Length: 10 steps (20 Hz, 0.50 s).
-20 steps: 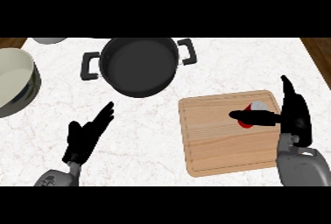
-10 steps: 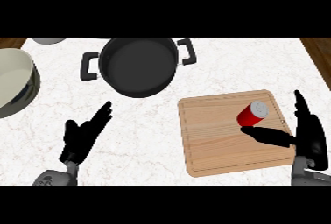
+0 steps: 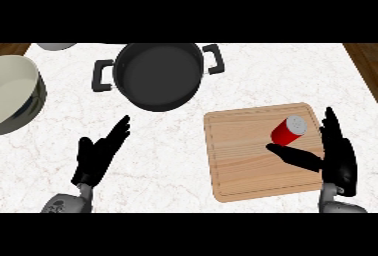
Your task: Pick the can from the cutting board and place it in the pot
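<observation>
Pointing up-worktop, right hand point(image 3: 338, 159) fingers point(image 3: 331, 131) straight and released, thumb point(image 3: 294, 155) stretched just below the red can point(image 3: 288, 129), nothing grasped. Can sits on the cutting board point(image 3: 247, 160) near its far right corner, board on the worktop's point(image 3: 162, 150) right part. Black pot point(image 3: 157, 75) at the far edge, well apart. Left hand point(image 3: 98, 157) open near front-left.
</observation>
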Tool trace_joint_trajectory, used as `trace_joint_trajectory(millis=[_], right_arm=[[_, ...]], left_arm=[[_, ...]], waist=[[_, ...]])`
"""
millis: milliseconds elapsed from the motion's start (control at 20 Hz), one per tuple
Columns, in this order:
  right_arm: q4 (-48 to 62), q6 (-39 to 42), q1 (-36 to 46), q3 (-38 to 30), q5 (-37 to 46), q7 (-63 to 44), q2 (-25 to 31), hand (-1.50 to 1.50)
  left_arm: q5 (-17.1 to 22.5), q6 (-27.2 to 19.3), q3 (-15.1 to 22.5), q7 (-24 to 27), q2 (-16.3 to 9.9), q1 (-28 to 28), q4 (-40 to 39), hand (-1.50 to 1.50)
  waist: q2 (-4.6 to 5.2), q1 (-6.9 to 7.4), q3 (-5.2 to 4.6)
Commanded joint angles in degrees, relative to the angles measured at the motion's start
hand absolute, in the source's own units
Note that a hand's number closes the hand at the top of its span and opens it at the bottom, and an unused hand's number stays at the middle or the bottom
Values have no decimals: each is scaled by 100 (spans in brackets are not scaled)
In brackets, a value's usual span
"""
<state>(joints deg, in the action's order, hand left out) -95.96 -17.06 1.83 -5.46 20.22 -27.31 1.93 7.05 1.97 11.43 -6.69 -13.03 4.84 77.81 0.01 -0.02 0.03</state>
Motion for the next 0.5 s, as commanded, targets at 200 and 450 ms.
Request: trace_joint_trajectory(millis=[200,450], right_arm=[[914,-592,254,60,-699,716,-185,-150],[2031,-323,434,-256,-1221,1897,-189,-150]], left_arm=[[-257,28,-43,-146,242,-202,296,0],[-141,468,-506,-34,66,89,-79,0]], waist=[[-3,16,-2],[2,8,-2]])
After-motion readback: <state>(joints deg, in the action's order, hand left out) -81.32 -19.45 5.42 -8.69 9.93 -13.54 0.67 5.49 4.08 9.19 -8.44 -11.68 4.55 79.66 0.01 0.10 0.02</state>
